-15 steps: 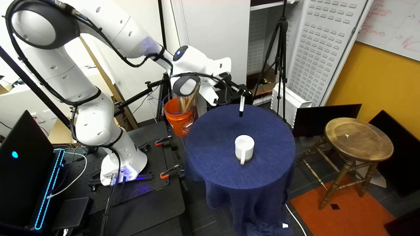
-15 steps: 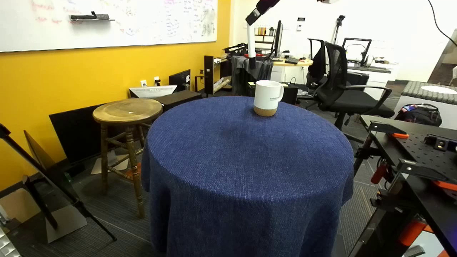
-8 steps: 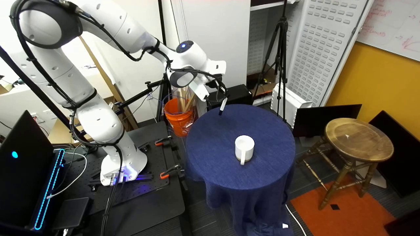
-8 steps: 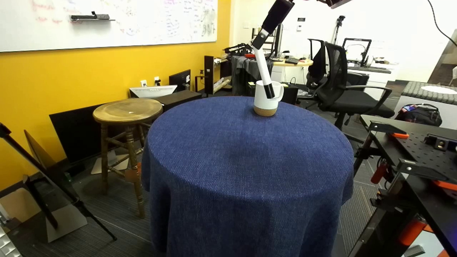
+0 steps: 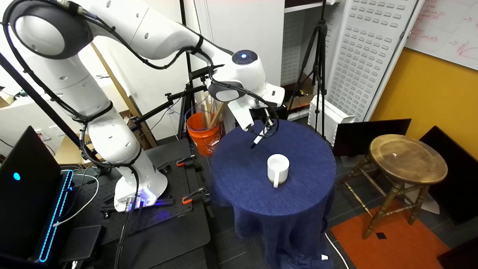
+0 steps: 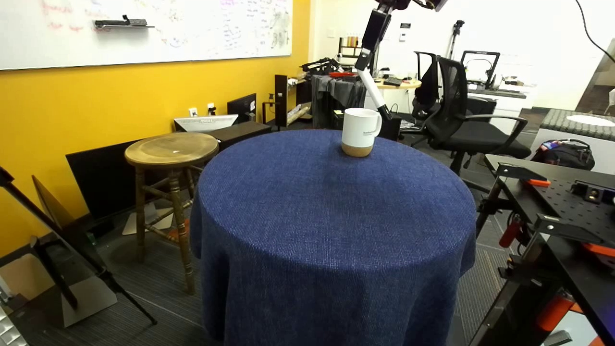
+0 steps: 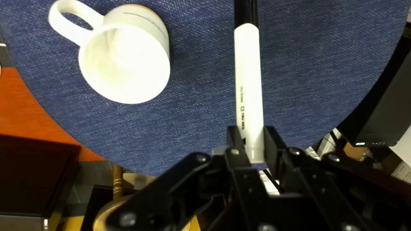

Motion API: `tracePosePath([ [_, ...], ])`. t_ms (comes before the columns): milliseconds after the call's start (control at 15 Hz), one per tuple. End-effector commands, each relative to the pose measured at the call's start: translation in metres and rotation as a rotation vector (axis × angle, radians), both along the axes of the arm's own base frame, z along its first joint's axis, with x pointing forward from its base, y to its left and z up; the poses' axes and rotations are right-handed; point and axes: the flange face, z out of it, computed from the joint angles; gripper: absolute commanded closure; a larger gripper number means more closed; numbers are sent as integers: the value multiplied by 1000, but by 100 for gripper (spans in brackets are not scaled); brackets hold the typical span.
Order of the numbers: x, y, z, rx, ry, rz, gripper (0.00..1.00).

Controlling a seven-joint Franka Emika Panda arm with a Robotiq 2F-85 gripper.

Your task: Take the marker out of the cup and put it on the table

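The white marker (image 7: 249, 80) with a black cap is held by its plain end in my gripper (image 7: 250, 133), whose fingers are shut on both sides of it. In both exterior views the marker (image 5: 260, 136) (image 6: 371, 89) is tilted, cap end down, and looks held above the table. The white cup (image 7: 125, 61) stands upright on the table (image 7: 192, 128), handle to one side, and its visible inside looks empty. In an exterior view the cup (image 6: 355, 127) shows a cork base, and the marker's cap is just beside its handle. The gripper (image 5: 267, 127) is beyond the cup, apart from it.
A wooden stool (image 5: 409, 158) stands beside the table. An orange bucket (image 5: 203, 130) with wood sticks is between the robot base and the table's far side. A black tripod (image 5: 319, 67) stands behind the table. Clamps (image 5: 192, 196) sit on the robot's bench edge.
The arm first moved the marker back toward the robot's side, then out again and lower, nearer the cup. The marker has become more tilted. The cup has not moved.
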Motion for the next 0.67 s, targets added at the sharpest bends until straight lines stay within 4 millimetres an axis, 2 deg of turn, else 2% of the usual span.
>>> tracePosePath([
  [0,27,-10,-15,-6,85,3,94],
  [267,46,-9,-29,-32,136,45,94],
  [600,63,5,-43,-67,197,146,94],
])
